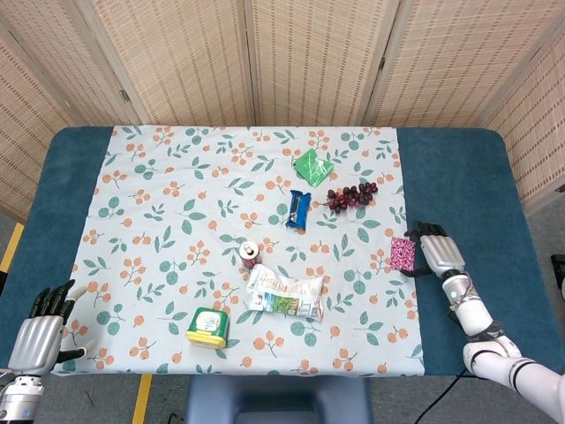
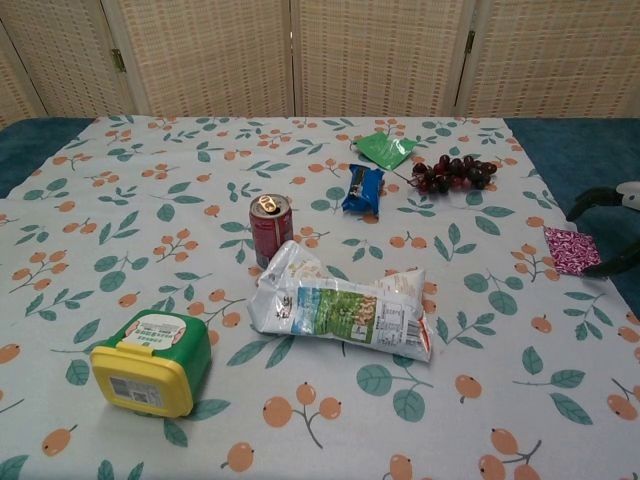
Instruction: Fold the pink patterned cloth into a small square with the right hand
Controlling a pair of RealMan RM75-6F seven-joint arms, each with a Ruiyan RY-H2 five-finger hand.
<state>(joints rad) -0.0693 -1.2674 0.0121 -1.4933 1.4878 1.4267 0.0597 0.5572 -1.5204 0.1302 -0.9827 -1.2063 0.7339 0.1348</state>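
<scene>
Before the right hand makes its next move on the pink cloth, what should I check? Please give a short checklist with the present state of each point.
1. Pink patterned cloth is already a small square: ok, it lies folded at the floral tablecloth's right edge.
2. Right hand is at the cloth: ok, directly right of it.
3. Fingers grip the cloth: cannot tell; in the chest view they curve around it.
4. Nearby clutter: ok, the grapes lie apart from the cloth.
5. Left hand is out of the way: ok, open at the far left corner.
</scene>
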